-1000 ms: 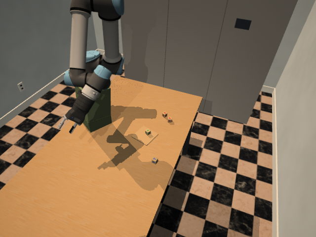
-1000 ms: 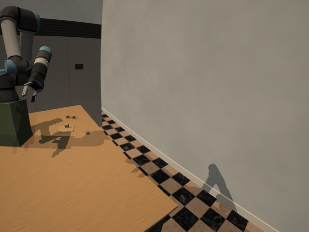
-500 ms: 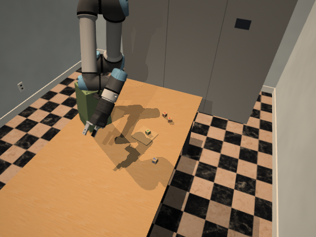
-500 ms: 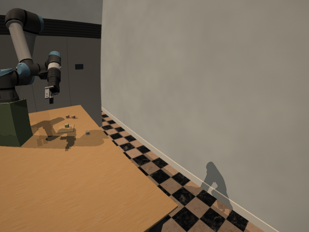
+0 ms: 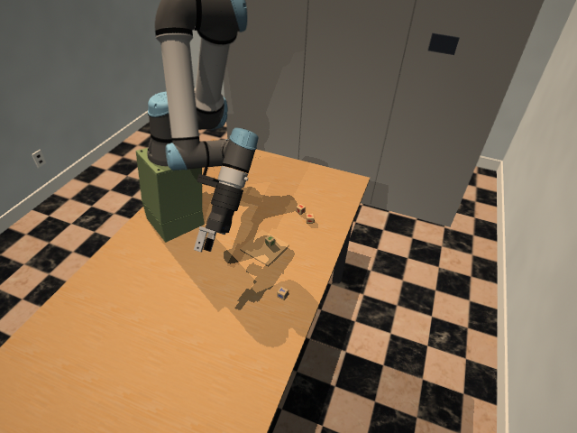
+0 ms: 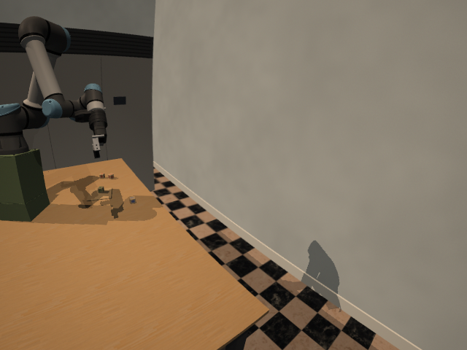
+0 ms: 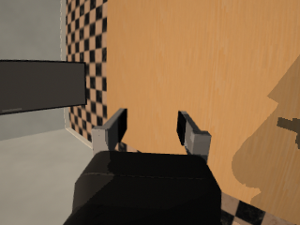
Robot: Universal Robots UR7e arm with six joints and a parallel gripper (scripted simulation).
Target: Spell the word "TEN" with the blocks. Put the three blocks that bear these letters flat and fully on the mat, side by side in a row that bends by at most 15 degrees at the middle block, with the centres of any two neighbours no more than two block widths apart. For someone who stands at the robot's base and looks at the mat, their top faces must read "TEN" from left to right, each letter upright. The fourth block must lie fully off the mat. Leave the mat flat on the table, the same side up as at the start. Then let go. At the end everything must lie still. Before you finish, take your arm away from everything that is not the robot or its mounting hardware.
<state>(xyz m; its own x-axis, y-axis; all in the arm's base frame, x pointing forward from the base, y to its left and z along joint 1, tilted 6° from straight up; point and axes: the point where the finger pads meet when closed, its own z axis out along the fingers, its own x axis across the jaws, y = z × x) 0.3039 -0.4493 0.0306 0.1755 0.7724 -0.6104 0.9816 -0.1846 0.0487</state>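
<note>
From my station I can read no text, label, brand or number anywhere in these views. The four blocks each carry a coloured mark on the top face, but all are too small to make out as letters: the green-marked block (image 5: 270, 241) on the mat (image 5: 275, 257), the two red-marked blocks (image 5: 300, 208) (image 5: 310, 217) side by side on the table (image 5: 140, 336), and the blue-marked block (image 5: 282, 292) near the table's edge. The wrist view shows only bare wood grain between the end effector (image 7: 153, 131) fingers, with nothing written there.
</note>
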